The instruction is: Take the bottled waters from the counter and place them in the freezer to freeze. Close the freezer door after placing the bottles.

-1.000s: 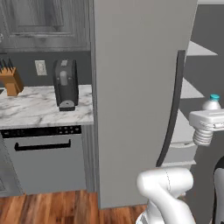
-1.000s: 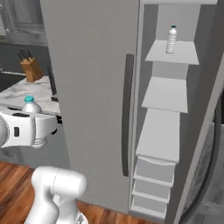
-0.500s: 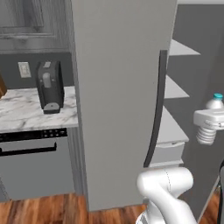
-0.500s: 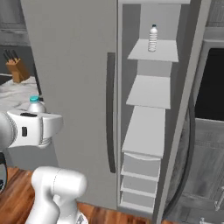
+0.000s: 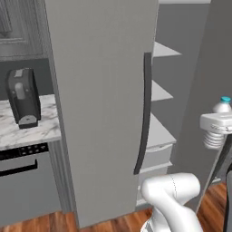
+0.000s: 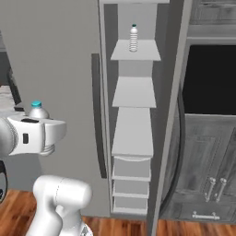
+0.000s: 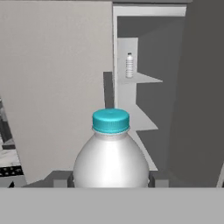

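We stand before the open freezer (image 6: 133, 120), our gripper (image 7: 111, 179) clenched on the second bottle (image 7: 111, 157), upright, its blue cap (image 7: 111, 120) up. Left of the freezer, the neighbouring door (image 5: 102, 104) stands closed, its dark handle (image 5: 144, 113) at the edge nearest the shelves; left again of the door lies the counter (image 5: 27, 131), with a black coffee maker (image 5: 22, 97) on it. Inside the freezer the first bottle (image 6: 133, 38) already stands on the top shelf (image 6: 136, 50). Right of the freezer is the black oven (image 6: 209, 80).

We judge the carry to be nearly done, with placing and door-closing still to come. The bottle in our grip hangs well apart from the shelves, on the closed door's side of the freezer, so a straight reach could clip the door's edge or handle and twist the bottle loose. The compartment looks narrow: a wide swing might strike its right wall. Set on the top shelf, our bottle could topple the one standing there; set too near a shelf's front lip, it could fall when the door shuts.
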